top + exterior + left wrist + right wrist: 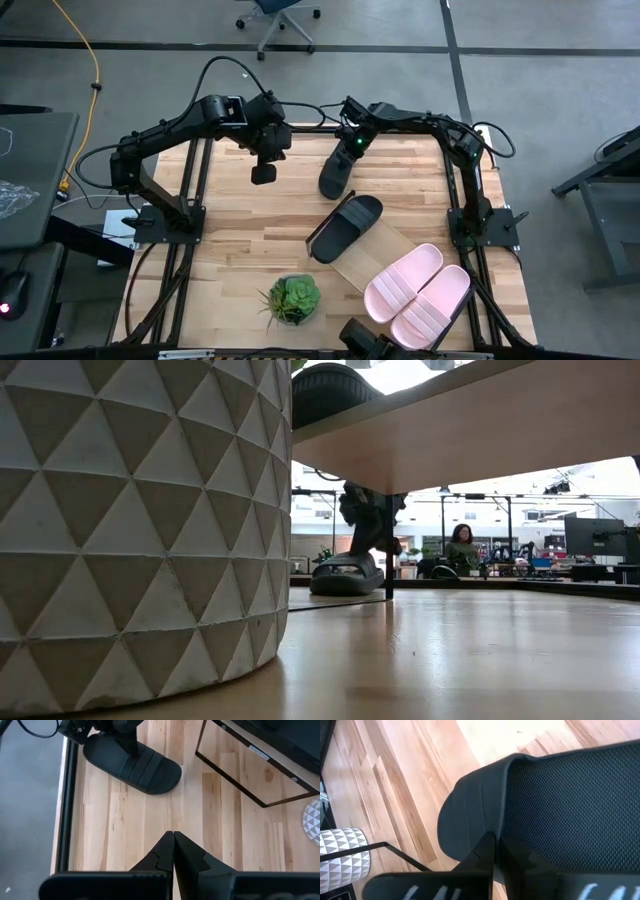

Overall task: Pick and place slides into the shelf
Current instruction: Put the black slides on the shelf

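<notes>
**Right gripper pinches a black slide at the back of the table**

Now the right gripper [349, 150] is down over the loose black slide [336, 175], which lies on the plank tabletop [230, 250] toward the far edge, just beyond the end of the shelf [372, 255]. From its own wrist camera the two dark fingers [487, 851] are drawn together on the edge of the slide's ribbed strap [475, 805], so the grip looks narrow and closed on that slide. In the low view the same slide [346, 576] sits flat on the table with the gripper standing over it.

The left gripper [263, 172] hangs above bare wood, near that slide but apart from it, its fingertips [173, 840] pressed together on nothing.

The other three slides are on the shelf, which runs at a slant across the right half of the table. A second black slide [345, 227] rests on the end nearest the arms, and the two pale pink slides [418, 293] lie side by side at the near end, touching each other.

A small green plant [292, 298] in a white, triangle-patterned pot [140, 530] stands near the front edge, just beside the shelf. Beyond the table, a person [462, 548] sits at a desk.
</notes>
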